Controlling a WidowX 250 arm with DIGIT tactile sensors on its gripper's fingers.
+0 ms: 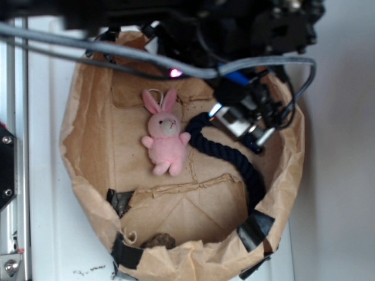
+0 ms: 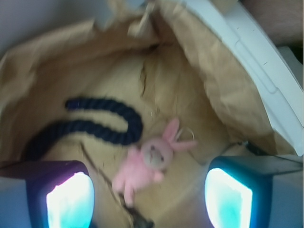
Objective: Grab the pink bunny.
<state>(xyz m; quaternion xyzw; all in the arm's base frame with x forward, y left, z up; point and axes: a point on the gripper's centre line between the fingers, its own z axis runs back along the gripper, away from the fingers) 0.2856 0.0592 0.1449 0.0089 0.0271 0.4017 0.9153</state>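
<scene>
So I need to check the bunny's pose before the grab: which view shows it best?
The exterior view: the bunny is sharp, whole and face up on the bag floor, just left of the rope. The wrist view shows it blurred, between the fingers of the open gripper.

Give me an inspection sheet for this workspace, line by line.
Surface: crumpled brown paper bag with black tape patches, lying on a white base.
Job's things: pink bunny on its back inside the bag, ungrasped.
Clutter: dark navy rope curling beside the bunny; small dark lump near the bag's lower rim.
Grippers: pincer open, above the rope, right of the bunny.
Cables: grey cable bundle crossing over the bag.
Surroundings: metal rail at left.
</scene>
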